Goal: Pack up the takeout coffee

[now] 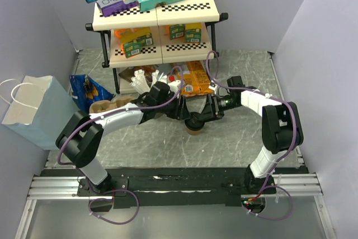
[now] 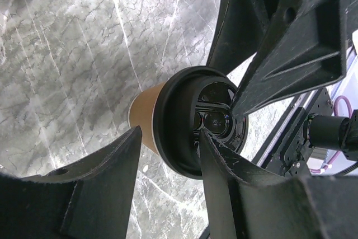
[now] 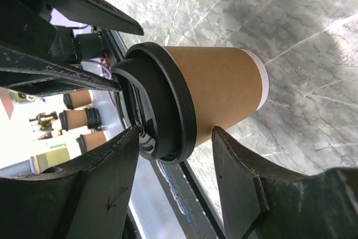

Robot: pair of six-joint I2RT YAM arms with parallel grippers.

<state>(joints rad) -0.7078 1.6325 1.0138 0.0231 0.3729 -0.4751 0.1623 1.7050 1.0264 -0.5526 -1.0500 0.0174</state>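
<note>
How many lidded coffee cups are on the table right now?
1. The cup stands at the middle of the table, left fingers and right fingers close by. Cup-like shapes far off in the right wrist view are too small to tell.

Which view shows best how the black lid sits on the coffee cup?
Right wrist: it sees the coffee cup side-on, with the black lid and its rim wrapped around the top of the tan wall. Left wrist shows only the lid's top face and a sliver of wall. Top external has the cup small and mostly covered.
</note>
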